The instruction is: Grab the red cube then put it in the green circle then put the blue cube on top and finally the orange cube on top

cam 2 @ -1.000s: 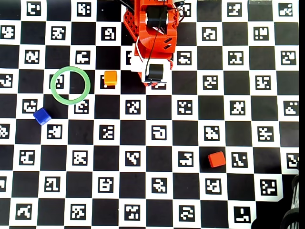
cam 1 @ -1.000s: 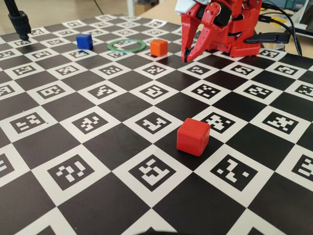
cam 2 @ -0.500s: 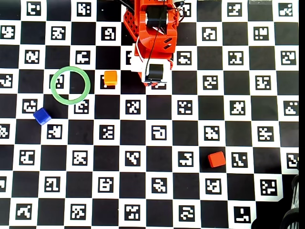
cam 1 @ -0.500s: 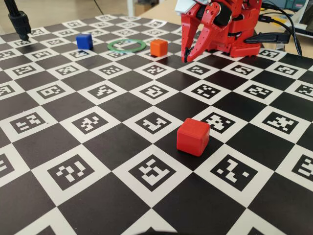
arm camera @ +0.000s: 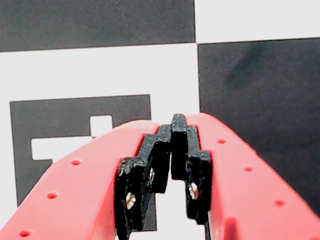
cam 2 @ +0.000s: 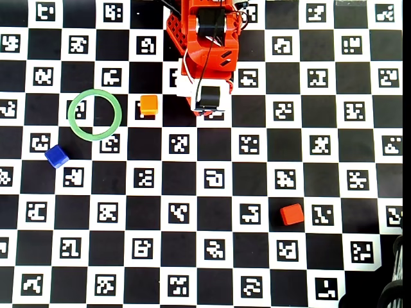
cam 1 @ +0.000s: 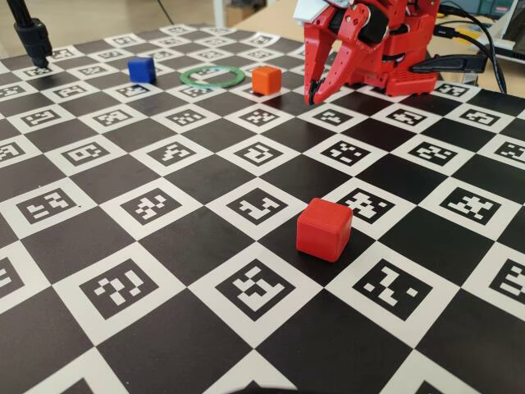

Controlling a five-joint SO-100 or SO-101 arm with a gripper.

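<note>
The red cube (cam 1: pixel 325 229) (cam 2: pixel 291 214) rests alone on the checkered board, far from the arm. The green circle (cam 1: pixel 212 76) (cam 2: pixel 94 114) lies flat with nothing inside it. Just below the ring in the overhead view sits the blue cube (cam 2: pixel 56 156) (cam 1: pixel 141 69). The orange cube (cam 1: pixel 266 80) (cam 2: pixel 149 104) stands between the ring and the arm. My red gripper (cam 1: pixel 310 98) (arm camera: pixel 172 125) is folded back near the arm's base, pointing down at the board. Its black-padded tips meet and hold nothing.
The board (cam 1: pixel 164 205) is a black and white checker pattern of printed markers. A black stand (cam 1: pixel 31 37) rises at the far left of the fixed view. Cables (cam 1: pixel 476 49) trail behind the arm's base (cam 2: pixel 205 38).
</note>
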